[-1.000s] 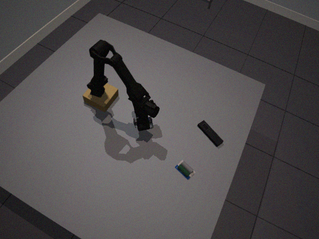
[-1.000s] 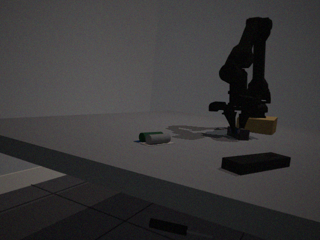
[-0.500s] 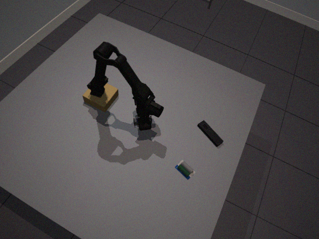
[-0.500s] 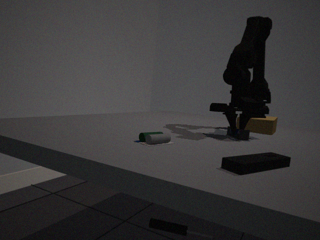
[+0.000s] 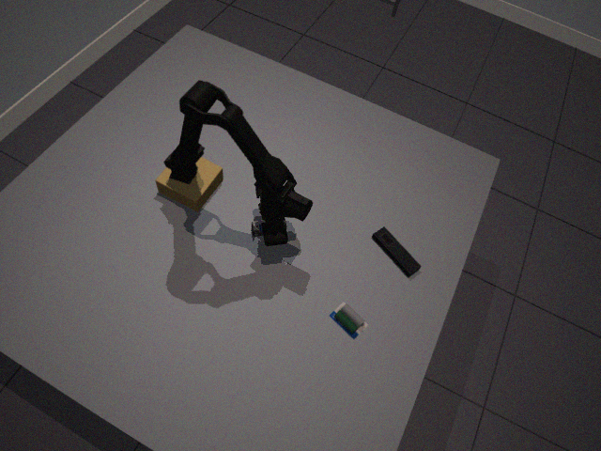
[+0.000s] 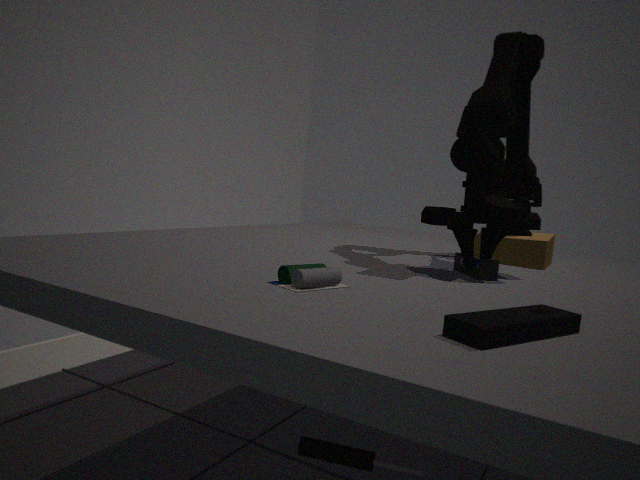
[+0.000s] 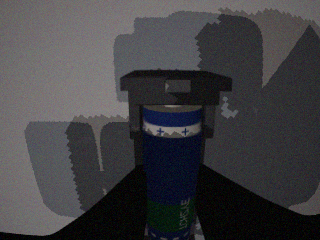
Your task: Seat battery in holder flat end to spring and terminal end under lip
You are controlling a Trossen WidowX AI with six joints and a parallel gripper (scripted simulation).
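On the grey table (image 5: 121, 301) the black arm (image 5: 242, 140) rose from its yellow base block (image 5: 190, 184) and bent down toward the middle of the surface. Well apart to one side lay a long black block (image 5: 395, 252), and farther from the table's edge a green and a grey cylinder (image 5: 348, 318) rested side by side on a small card. At the arm's tip the gripper (image 7: 171, 190) was clamped on the blue battery (image 7: 171, 174), which lay lengthwise in the dark holder (image 7: 175, 87), its far end up against the holder's lip.
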